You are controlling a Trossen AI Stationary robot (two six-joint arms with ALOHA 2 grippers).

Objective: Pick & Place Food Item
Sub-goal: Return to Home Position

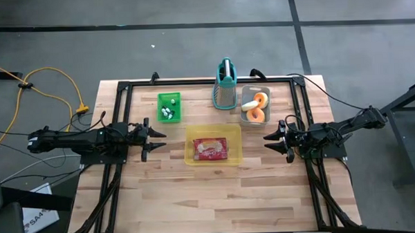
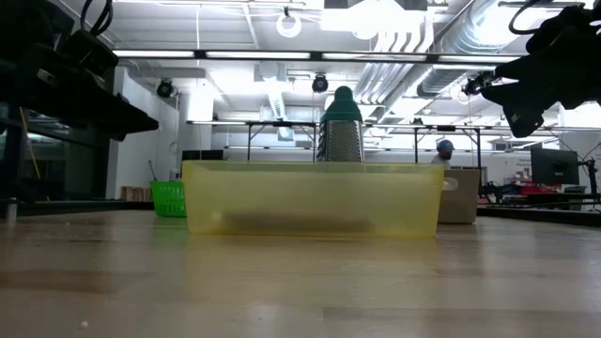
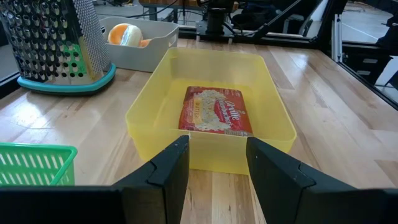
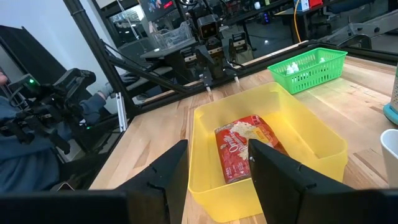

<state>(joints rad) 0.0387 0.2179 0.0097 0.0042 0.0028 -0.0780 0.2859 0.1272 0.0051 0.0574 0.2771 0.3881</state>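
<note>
The donuts (image 1: pixel 256 113) sit in the gray bin (image 1: pixel 245 94), which runs lengthwise toward the table's back edge. The right gripper (image 1: pixel 273 140) is the nearer one, fingers spread around nothing, with the bin just ahead of it and off toward the back. The left gripper (image 1: pixel 155 136), spread and empty too, hangs beside the yellow bin (image 1: pixel 192 158), well apart from the donuts, so it looks like nothing's left to fetch.

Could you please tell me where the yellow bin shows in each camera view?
High view: yellow bin at table centre, between left gripper and right gripper.
Low view: bin fills the middle foreground.
Left wrist view: bin mid-picture, just ahead of that gripper.
Right wrist view: bin mid-picture, likewise.
Shared landmark: green basket, in all four views.
</note>
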